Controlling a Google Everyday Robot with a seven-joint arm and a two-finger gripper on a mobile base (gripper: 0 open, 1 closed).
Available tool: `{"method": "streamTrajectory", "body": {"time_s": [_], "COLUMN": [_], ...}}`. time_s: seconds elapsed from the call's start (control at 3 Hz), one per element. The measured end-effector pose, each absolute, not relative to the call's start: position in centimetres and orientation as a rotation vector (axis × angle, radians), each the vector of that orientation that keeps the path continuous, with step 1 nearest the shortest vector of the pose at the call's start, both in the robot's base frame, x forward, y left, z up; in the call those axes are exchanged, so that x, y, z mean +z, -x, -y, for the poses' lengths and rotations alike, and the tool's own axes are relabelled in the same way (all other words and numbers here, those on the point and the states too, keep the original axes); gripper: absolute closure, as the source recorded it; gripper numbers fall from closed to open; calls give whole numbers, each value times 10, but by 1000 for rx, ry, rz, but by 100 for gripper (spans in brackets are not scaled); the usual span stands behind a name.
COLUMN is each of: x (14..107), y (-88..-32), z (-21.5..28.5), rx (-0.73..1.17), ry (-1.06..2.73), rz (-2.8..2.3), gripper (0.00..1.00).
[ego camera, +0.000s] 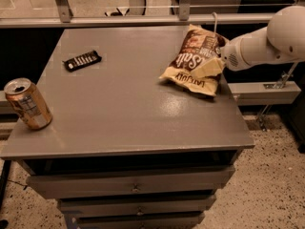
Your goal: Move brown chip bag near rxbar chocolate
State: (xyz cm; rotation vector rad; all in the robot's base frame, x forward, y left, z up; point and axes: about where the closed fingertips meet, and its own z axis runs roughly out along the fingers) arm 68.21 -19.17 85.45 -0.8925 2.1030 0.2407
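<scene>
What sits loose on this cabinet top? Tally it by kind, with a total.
Snack bags: 1, the brown chip bag, far right.
Wrapped bars: 1, the rxbar chocolate, far left.
Drink cans: 1, the copper-coloured can, near left corner.
Total: 3.
The gripper is at the bag's right side.
</scene>
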Motion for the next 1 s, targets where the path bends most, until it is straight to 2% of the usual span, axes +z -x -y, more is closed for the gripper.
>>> {"method": "streamTrajectory", "body": {"time_s": [0.67,1.0], "x": [870,895], "y": [-684,-684], "z": [178,170], "rx": [249,247], "ry": [935,978], "rz": [-2044,-1969], "gripper": [88,100]}}
